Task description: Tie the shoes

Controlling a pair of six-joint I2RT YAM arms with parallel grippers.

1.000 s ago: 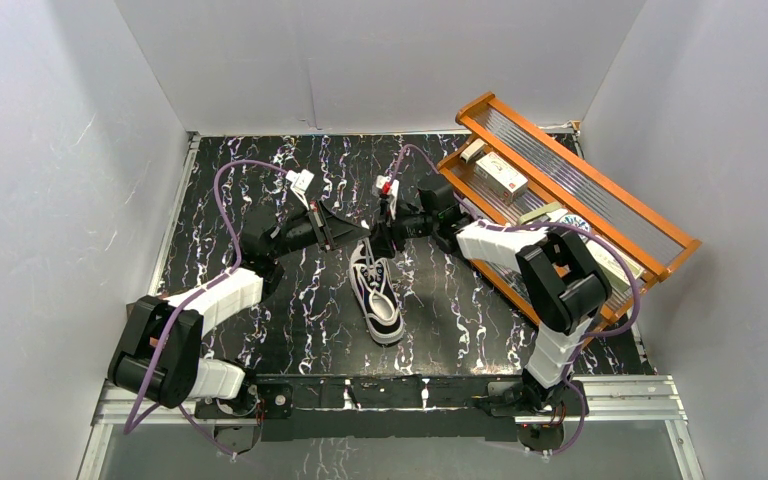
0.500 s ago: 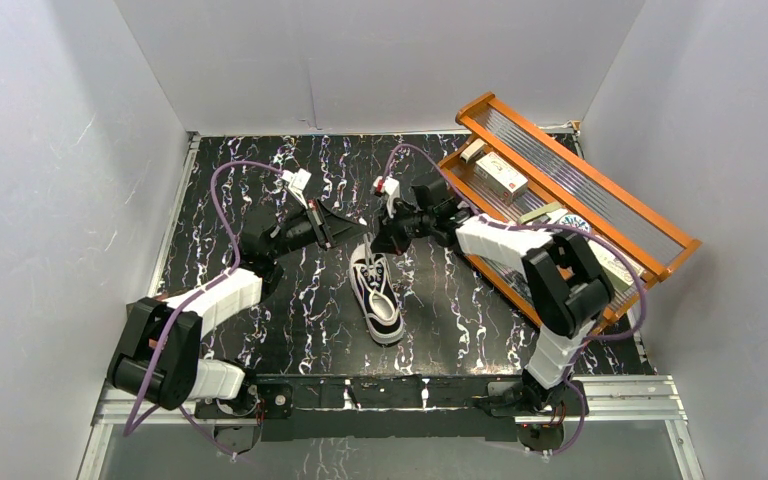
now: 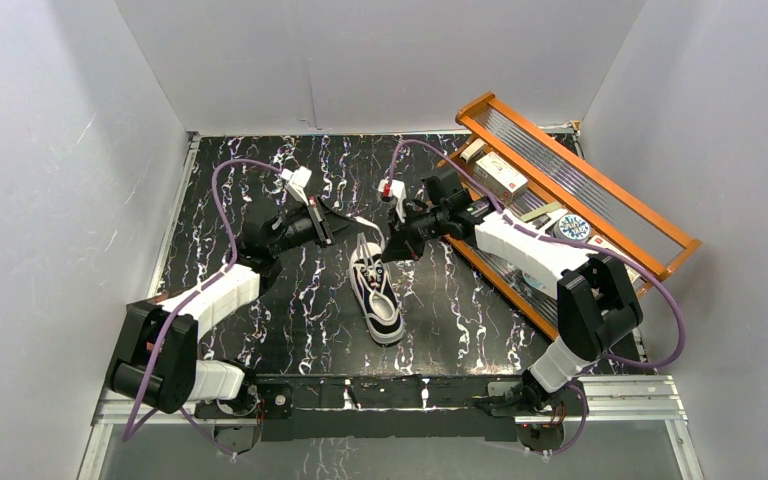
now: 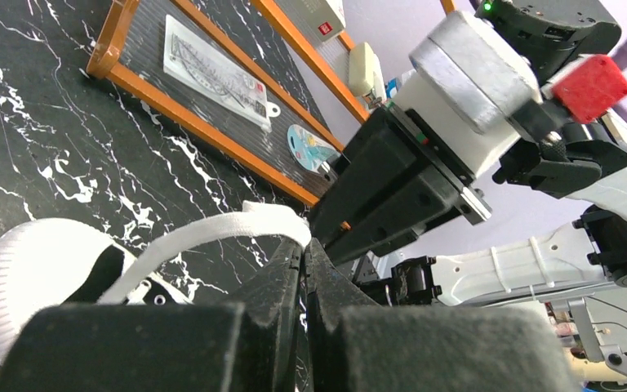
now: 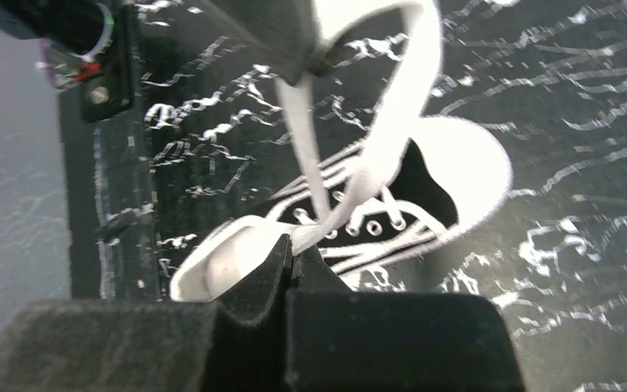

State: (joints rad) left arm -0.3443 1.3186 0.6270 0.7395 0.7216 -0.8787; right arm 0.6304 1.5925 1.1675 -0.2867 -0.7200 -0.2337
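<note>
Black marbled table [image 3: 260, 170], white walls all round, and the shoe [image 3: 378, 295] sits mid-table between the two arms, heel toward the near edge and toe toward the far wall. The arms are still close together! A second ago both sets of jaws were crowded just above the toe. Since then the right jaws have shifted slightly to the right and the left jaws have stayed put, and a white lace [image 3: 357, 222] that wasn't showing before is stretched from the left jaws down to the shoe. To me that reads as a pull: slack is coming out and the crossing is being drawn down, though whether a knot has formed can't be made out.

The left wrist view shows those jaws pressed together on a flat white strand that arches away to the shoe. The right wrist view shows the right jaws shut tight on lace too, just over the eyelets, with a wide band looping overhead.

It's a black canvas upper with a white sole and toe cap, white eyelet rows, an open tongue and no bow. An orange rack [image 3: 600, 200] lies off to the right.
</note>
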